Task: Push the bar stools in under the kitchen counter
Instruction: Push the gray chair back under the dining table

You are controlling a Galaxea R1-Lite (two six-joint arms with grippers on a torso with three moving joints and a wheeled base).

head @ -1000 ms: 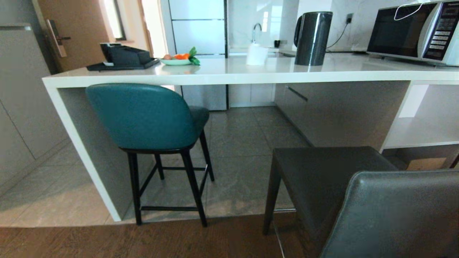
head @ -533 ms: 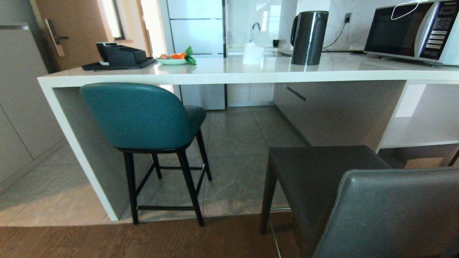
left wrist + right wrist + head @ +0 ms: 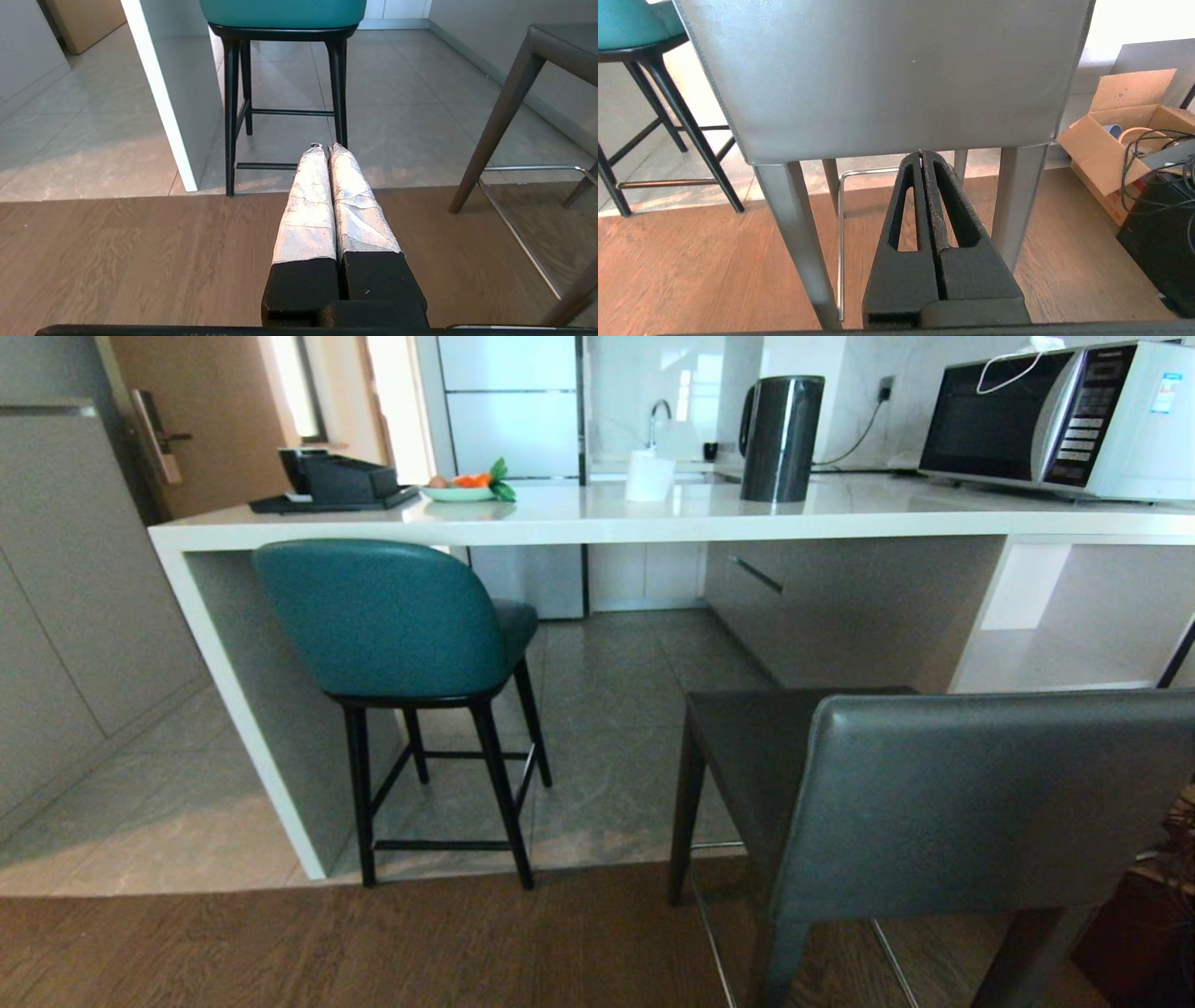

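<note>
The teal bar stool [image 3: 383, 625] stands on thin black legs, its seat tucked under the left end of the white kitchen counter [image 3: 653, 527], beside the side panel. The dark grey bar stool [image 3: 971, 793] stands out from the counter on the wood floor at the right, its rectangular back toward me. Neither arm shows in the head view. My left gripper [image 3: 325, 147] is shut and empty, low over the floor, pointing at the teal stool's legs [image 3: 336, 88]. My right gripper [image 3: 921, 152] is shut and empty, its tips just under the lower edge of the grey stool's back [image 3: 887, 70].
On the counter stand a black kettle [image 3: 782, 439], a microwave [image 3: 1055, 420], a fruit plate [image 3: 459, 490], a black tray [image 3: 331, 485] and a white cup [image 3: 648, 476]. An open cardboard box [image 3: 1120, 130] and a black case with cables [image 3: 1157, 233] sit right of the grey stool.
The whole head picture has shifted, so the camera has moved: the counter looks a little farther and the grey stool's back shows more fully. Neither stool has moved relative to the counter.
</note>
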